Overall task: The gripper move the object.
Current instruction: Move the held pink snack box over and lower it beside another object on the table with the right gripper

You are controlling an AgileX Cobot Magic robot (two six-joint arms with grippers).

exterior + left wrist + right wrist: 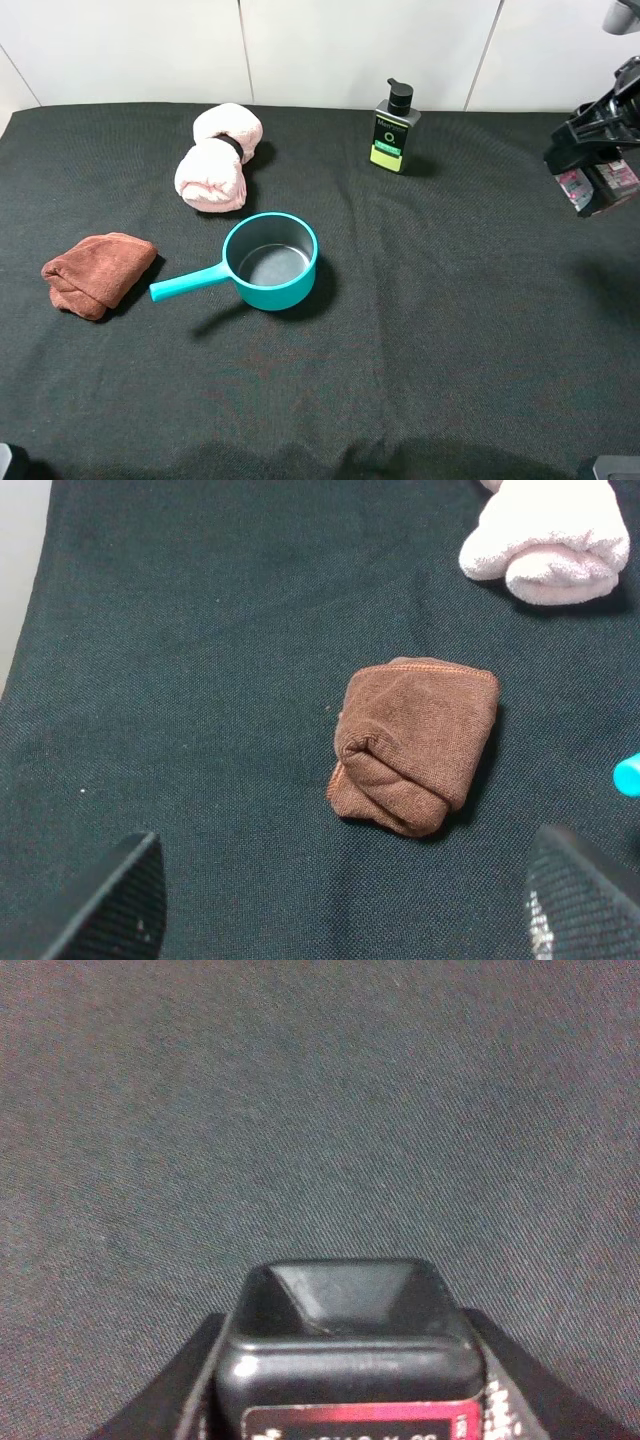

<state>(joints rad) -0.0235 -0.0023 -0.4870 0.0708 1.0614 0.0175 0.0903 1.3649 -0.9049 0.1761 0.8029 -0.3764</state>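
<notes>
Here, left to right: the left gripper hangs with jaws wide apart over a brown cloth; then a teal pot and a pump bottle. Far right, the right gripper clamps the object, apparently lifted off the table. It looks light, rigid and smooth, so holding it by its flat sides suits.

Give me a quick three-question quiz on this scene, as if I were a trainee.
1. True or false: the right claw is gripping the small black box.
2. The pot is: A) red B) teal C) white.
3. Fill in: the pump bottle has a ____ label.
Key: 1 true; 2 B; 3 green.
</notes>
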